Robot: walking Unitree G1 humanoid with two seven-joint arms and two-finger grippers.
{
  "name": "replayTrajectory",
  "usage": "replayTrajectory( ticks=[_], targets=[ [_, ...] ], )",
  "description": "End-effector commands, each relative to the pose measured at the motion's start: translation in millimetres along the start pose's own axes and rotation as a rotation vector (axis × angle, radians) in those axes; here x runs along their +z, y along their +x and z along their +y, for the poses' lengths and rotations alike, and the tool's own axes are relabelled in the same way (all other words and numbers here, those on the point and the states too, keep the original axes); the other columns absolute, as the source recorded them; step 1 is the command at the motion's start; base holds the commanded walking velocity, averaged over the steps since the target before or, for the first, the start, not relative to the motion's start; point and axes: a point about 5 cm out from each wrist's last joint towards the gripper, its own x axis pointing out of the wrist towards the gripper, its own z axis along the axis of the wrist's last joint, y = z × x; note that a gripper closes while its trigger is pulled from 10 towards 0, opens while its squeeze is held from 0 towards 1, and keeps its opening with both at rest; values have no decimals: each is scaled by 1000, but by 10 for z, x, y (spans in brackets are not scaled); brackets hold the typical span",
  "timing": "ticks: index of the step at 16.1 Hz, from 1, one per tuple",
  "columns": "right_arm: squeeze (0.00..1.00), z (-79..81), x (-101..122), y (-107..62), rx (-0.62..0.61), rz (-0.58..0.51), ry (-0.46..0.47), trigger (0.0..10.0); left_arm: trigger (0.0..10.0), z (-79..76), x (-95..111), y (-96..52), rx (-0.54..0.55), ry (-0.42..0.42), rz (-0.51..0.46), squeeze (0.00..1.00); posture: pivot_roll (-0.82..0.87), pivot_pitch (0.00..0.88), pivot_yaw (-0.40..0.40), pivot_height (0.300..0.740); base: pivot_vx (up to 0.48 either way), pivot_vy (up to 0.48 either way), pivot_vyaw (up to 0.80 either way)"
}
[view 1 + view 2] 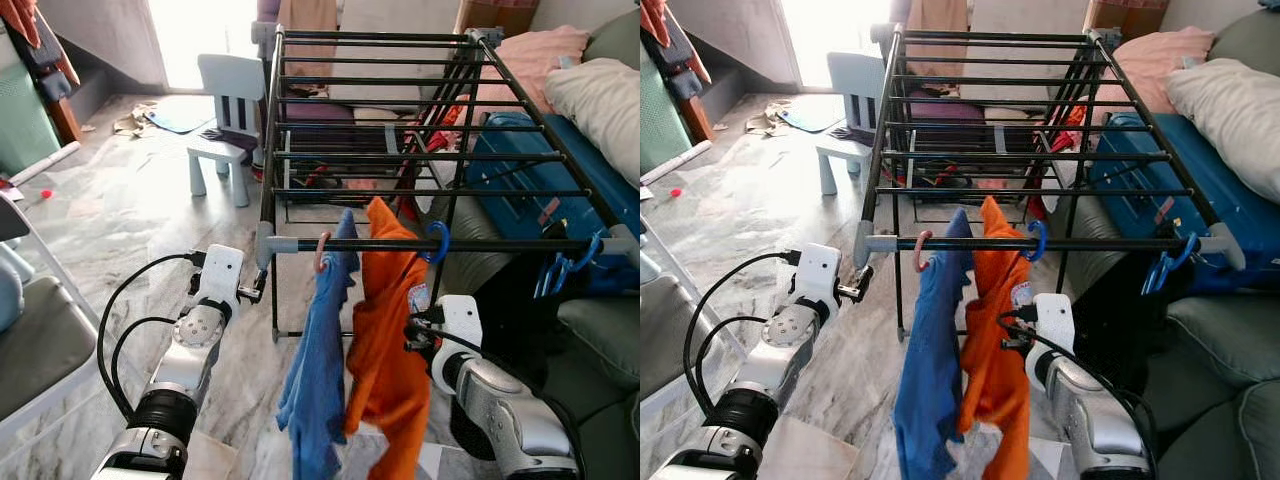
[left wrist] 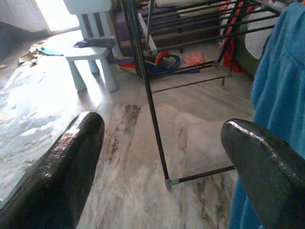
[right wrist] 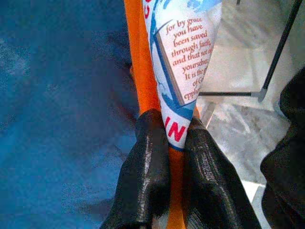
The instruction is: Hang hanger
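Floor: pale veined marble (image 1: pixel 120 220), running from the bottom of the head-camera frames to a bright doorway at the upper left.

Nearest, at the lower right of the left eye view, the right gripper (image 3: pixel 167 143) is closed on the orange shirt (image 1: pixel 390 340). The right wrist view shows both black fingers (image 3: pixel 147 162) pinched together on a fold of the orange cloth where a white printed panel with red lettering lies. At the lower left, the left gripper (image 2: pixel 162 143) stands wide apart and holds nothing; it sits level with, and just beside, the left end of the rack's front bar.

The orange shirt hangs from a blue hanger hook (image 1: pixel 437 240) over the front bar of the black drying rack (image 1: pixel 400 130), at the centre of the frame. Close by its left side hangs a blue garment (image 1: pixel 315 370) on a pink hanger hook (image 1: pixel 322 250). More blue hangers (image 1: pixel 560 268) appear to hang at the bar's right end, though the detail there is poor.

Right of the rack lies a blue suitcase (image 1: pixel 540 170), shut, with pillows (image 1: pixel 600 95) beyond it. The left wrist view shows a rack leg (image 2: pixel 152 105) standing on the marble and coloured items on the floor under the rack. Farther, upper left, stands a pale blue child's chair (image 1: pixel 225 120).
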Motion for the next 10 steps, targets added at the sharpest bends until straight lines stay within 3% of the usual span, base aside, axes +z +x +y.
replayTrajectory(
  ticks=[1, 5, 6, 7, 10],
  targets=[
    [0, -71, -25, -6, -20, 21, 36, 10000, 10000, 12, 27, -5, 8, 13, -8, 0, 21, 0, -59, 740, 0, 0, 0],
    [0, -176, -168, -74, -51, 56, 78, 10000, 10000, 8, 17, -8, 6, 15, -1, 0, 16, 0, -58, 740, 0, 0, 0],
    [773, -211, -190, -102, -69, 49, 92, 10000, 10000, 9, 16, -8, 4, 17, 0, 0, 16, 0, -58, 740, 0, 0, 0],
    [1000, -218, -195, -113, -71, 47, 96, 10000, 10000, 9, 16, -9, 4, 17, 1, 0, 16, 0, -58, 740, 0, 0, 0],
    [1000, -256, -204, -184, -107, 10, 87, 10000, 10000, 24, 15, -5, 7, 20, 3, 0, 12, 0, -51, 740, 0, 0, 0]
  ],
)
